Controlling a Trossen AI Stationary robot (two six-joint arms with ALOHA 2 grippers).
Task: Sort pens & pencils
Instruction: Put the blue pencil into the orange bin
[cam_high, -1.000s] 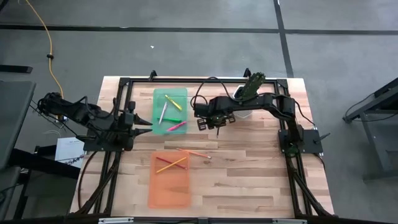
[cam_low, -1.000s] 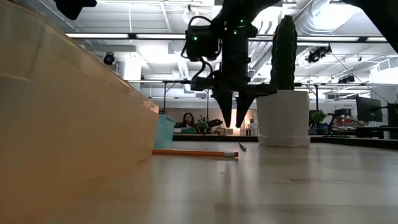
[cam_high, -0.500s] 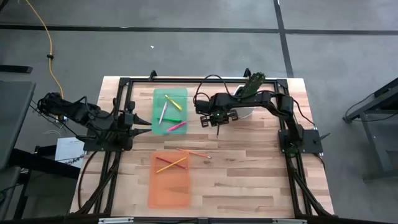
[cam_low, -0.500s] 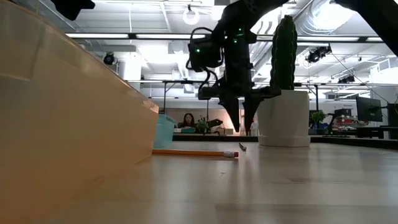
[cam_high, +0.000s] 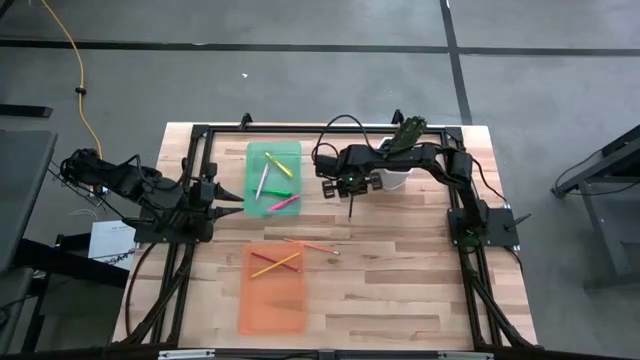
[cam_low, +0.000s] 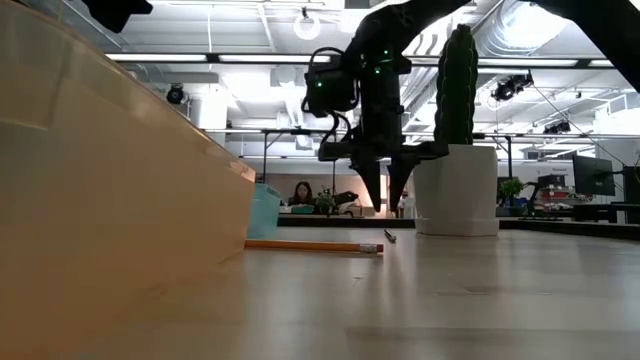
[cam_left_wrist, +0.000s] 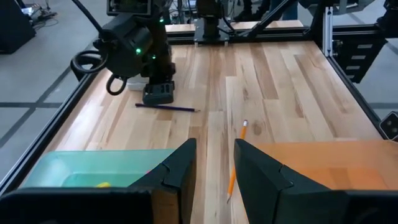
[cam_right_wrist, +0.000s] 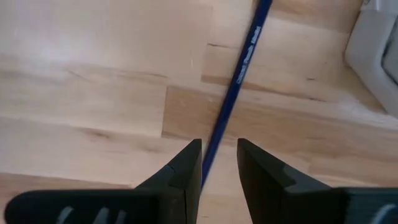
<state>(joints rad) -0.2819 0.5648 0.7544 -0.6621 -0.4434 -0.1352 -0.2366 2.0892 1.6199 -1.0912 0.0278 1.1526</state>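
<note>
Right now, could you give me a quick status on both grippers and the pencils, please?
Right gripper open, straddling dark pencil on table, not gripped. Left gripper open, waiting beside green tray. One orange pencil loose beside orange tray. Nothing blocking.

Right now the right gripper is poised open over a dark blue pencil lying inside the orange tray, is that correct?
Not quite: the dark blue pencil lies on the bare wooden table, not in the orange tray. The high view shows it beside the white cactus pot, with the right gripper open above it.

text: white lettering on dark blue pencil (cam_right_wrist: 239, 81) | legibility: too blurred to read
</note>
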